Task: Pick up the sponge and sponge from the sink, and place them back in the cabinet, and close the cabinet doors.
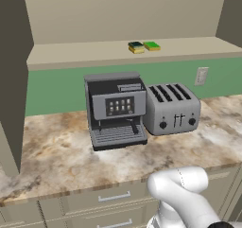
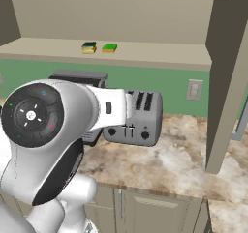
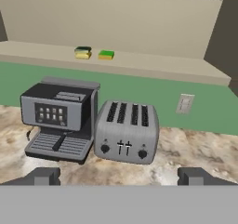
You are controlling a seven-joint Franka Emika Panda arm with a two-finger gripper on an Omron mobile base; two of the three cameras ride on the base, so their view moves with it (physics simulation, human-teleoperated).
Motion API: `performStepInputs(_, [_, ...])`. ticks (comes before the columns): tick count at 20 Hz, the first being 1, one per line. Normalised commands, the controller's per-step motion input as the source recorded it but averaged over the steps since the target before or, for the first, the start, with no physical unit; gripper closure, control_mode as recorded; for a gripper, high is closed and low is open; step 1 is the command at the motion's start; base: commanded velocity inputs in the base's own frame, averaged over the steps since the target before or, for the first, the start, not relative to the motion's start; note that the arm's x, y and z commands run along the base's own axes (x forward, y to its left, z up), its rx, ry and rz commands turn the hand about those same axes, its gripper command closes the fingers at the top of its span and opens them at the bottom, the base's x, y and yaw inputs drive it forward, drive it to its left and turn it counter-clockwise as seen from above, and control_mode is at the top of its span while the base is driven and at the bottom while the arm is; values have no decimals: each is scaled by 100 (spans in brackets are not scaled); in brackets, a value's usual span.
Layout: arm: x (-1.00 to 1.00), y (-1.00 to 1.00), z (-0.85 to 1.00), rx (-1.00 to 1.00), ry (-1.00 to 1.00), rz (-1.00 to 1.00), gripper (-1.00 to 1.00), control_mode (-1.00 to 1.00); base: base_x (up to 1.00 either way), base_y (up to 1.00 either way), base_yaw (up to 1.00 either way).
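Observation:
Two sponges lie side by side on the open cabinet's beige shelf [image 1: 75, 54]: a dark-topped sponge [image 1: 135, 47] [image 2: 88, 47] [image 3: 82, 52] and, just to its right, a bright green-topped sponge [image 1: 151, 46] [image 2: 109, 48] [image 3: 106, 55]. The cabinet doors stand swung out, one at the left [image 1: 12, 90] and one at the right [image 2: 225, 92]. My gripper [image 3: 120, 176] is open and empty, held back over the counter well below and in front of the shelf, with its fingertips [image 3: 44, 175] far apart. The sink is out of view.
A coffee machine [image 1: 116, 109] and a silver toaster [image 1: 171, 108] stand on the marble counter [image 1: 52, 161] under the shelf. A wall outlet [image 1: 202, 75] sits on the green backsplash. Beige drawers [image 1: 113, 196] run below the counter edge.

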Motion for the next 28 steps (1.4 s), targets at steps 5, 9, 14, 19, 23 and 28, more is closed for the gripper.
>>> performStepInputs(5, [-30,-36,0,0,0,3,-100,-100,0,0,0])
performStepInputs(9, [-29,-23,0,0,0,2,-100,-100,0,0,0])
performStepInputs(14, [-21,-21,0,0,0,1,-100,-100,0,0,0])
performStepInputs(19, [-13,-24,0,0,0,1,-100,-100,0,0,0])
performStepInputs(23, [-10,-24,0,0,0,1,-100,-100,0,0,0])
performStepInputs(28, [-4,-17,0,0,0,0,-100,-100,0,0,0])
